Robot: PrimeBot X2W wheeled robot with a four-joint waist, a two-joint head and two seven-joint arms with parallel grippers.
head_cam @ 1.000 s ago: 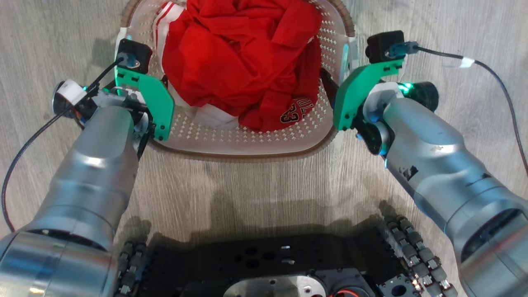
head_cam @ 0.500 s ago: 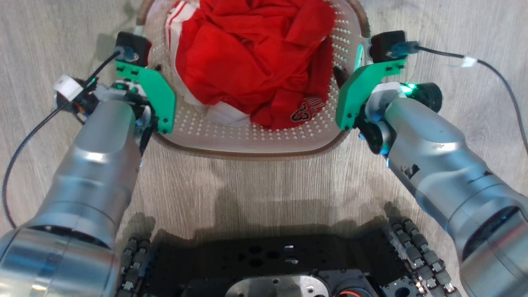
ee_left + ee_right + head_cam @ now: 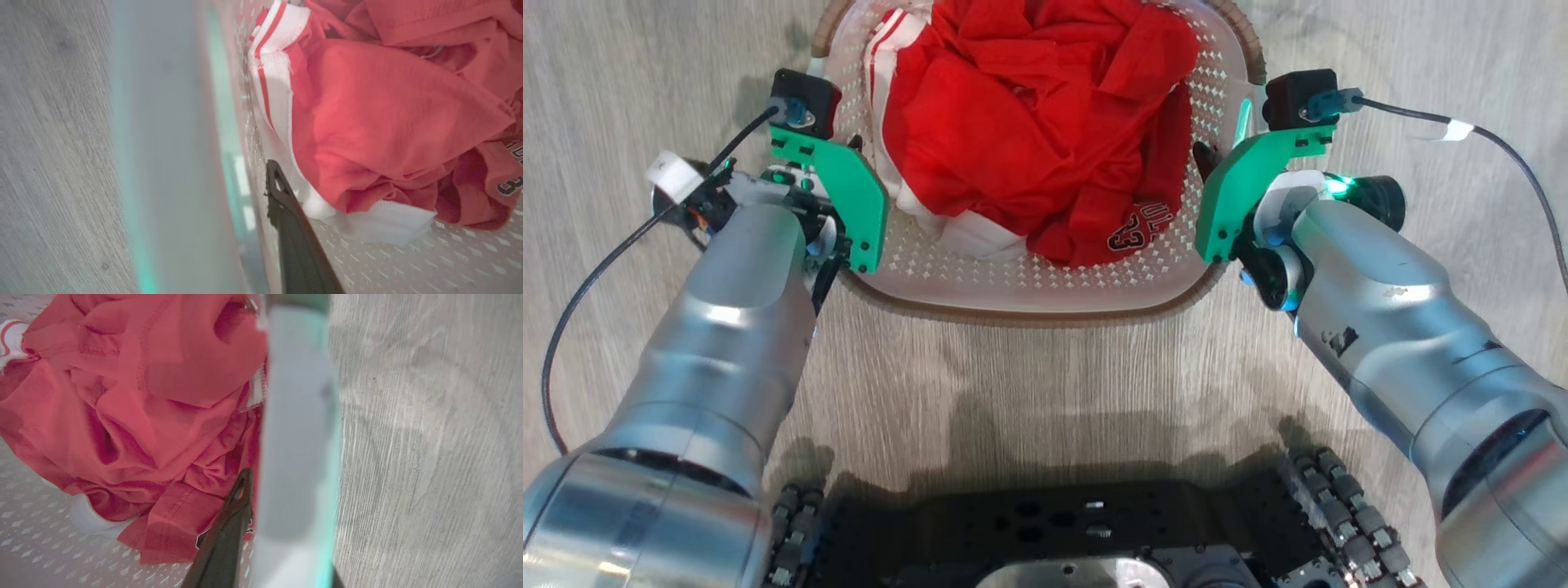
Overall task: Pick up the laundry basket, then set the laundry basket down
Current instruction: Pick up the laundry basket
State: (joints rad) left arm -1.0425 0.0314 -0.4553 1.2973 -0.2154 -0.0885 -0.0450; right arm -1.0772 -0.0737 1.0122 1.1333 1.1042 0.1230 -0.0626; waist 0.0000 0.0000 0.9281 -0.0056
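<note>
The laundry basket point(image 3: 1029, 314), white and perforated with a brown woven rim, sits between my two arms over the wooden floor, heaped with red and white clothes point(image 3: 1037, 122). My left gripper point(image 3: 843, 151) is clamped on the basket's left white handle point(image 3: 175, 163), with one dark finger point(image 3: 286, 216) inside the wall. My right gripper point(image 3: 1221, 151) is clamped on the right handle point(image 3: 298, 437), its inner finger point(image 3: 229, 522) lying against the clothes. Both outer fingers are hidden behind the handles.
Grey wood-look floor point(image 3: 1029, 392) lies all around the basket. My black wheeled base point(image 3: 1054, 523) is at the bottom of the head view. Black cables point(image 3: 1511, 163) trail from both wrist cameras over the floor.
The head picture has shifted: the base slid down and the basket with both arms sits further right. Both grippers have closed on the handles.
</note>
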